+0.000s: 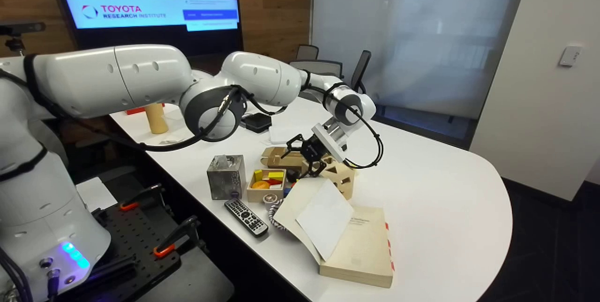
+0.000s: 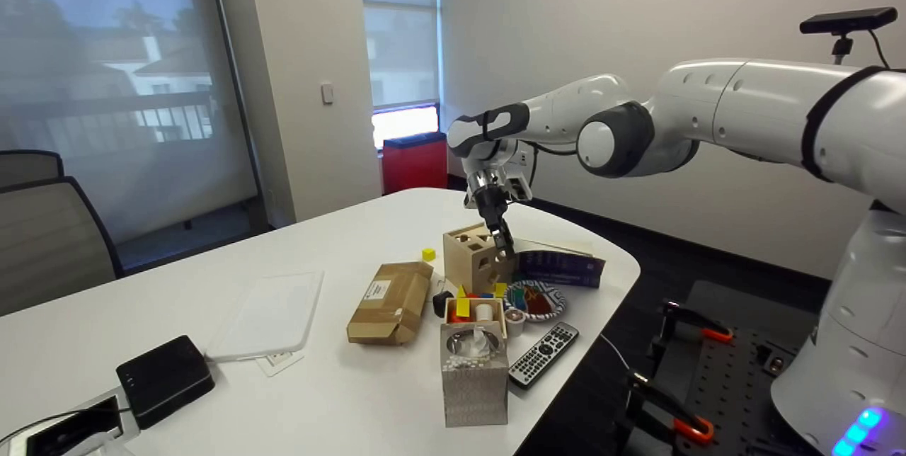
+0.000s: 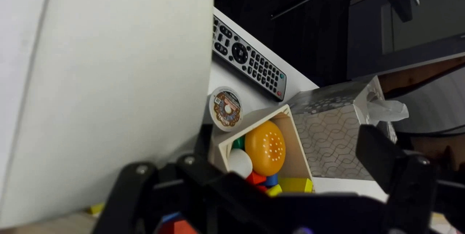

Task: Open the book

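Observation:
The thick book [image 1: 358, 245] lies on the white table in an exterior view. Its front cover [image 1: 293, 213] is raised at a slant, showing the cream first page, with a loose white sheet [image 1: 326, 220] on its inner side. The cover's blue-purple outside [image 2: 559, 268] shows in an exterior view. My gripper [image 1: 293, 166] is above the cover's far edge, fingers spread, with nothing between them. In the wrist view my gripper [image 3: 288, 145] is wide open. One finger is at the edge of the pale cover [image 3: 109, 81]; whether it touches cannot be told.
The wooden shape-sorter cube [image 2: 471, 258] stands beside the gripper and cover. A wooden box of toys [image 1: 266, 187], a tissue box [image 1: 226, 177], a remote [image 1: 246, 217], a patterned plate [image 2: 534, 300] and a cardboard box [image 2: 393, 304] lie close by.

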